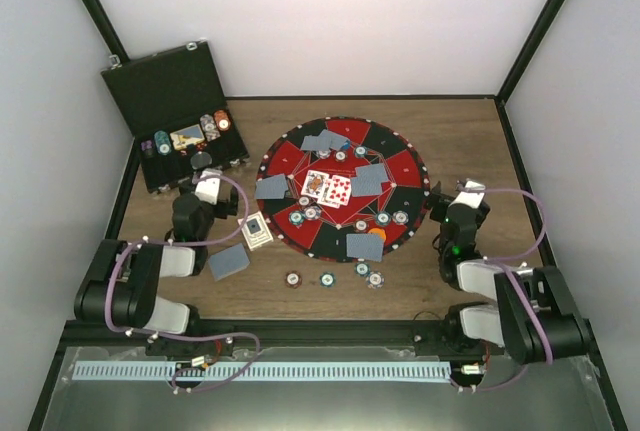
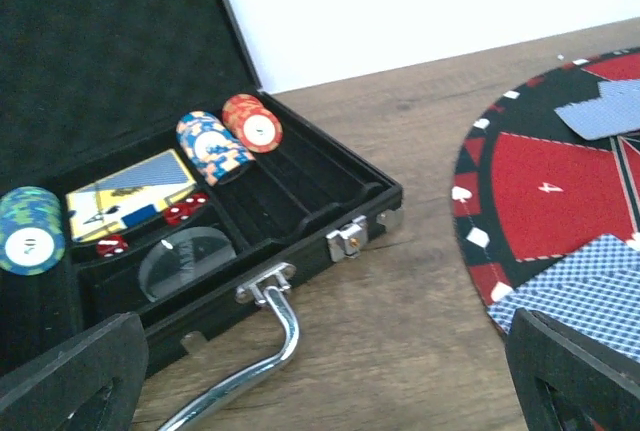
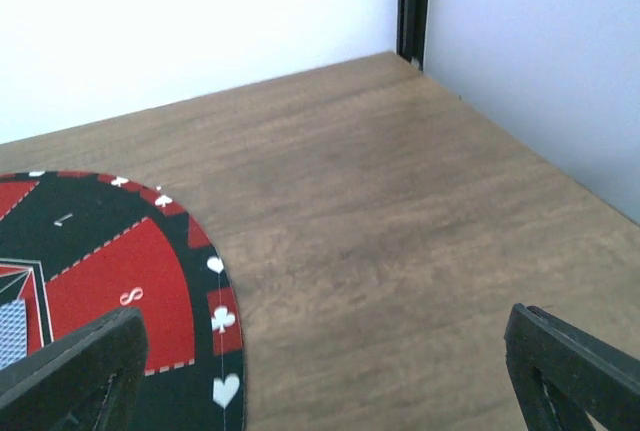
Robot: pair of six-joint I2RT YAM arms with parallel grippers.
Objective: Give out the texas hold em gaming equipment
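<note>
Wooden table [image 1: 470, 131], boxed in by white walls and black posts. At its middle, big round red-and-black mat [image 1: 403, 166]. At ten o'clock from the mat, black hinged case [image 1: 160, 86], lid up, near the back-left corner.

Left gripper [image 1: 207, 183] at nine o'clock of the mat, between mat and case, fingers spread wide, pinching nothing. Right gripper [image 1: 458, 199] at three o'clock, just off the mat's rim, likewise spread wide and empty.

Grey-blue-backed playing cards [image 1: 368, 179] face down on the mat at twelve, two, six and nine o'clock; face-up cards [image 1: 328, 188] at the centre. One loose card [image 1: 228, 262] on bare wood at eight o'clock, beside the left arm.

Poker chips [image 1: 383, 218] scattered over the mat's near half. Four more chips [image 1: 362, 269] in a loose row on the wood just past six o'clock.

Inside the case: chip stacks [image 2: 213, 146] lying on their sides, a card deck [image 2: 130, 196] beside them, three small red dice [image 2: 185, 211] in front of the deck.
</note>
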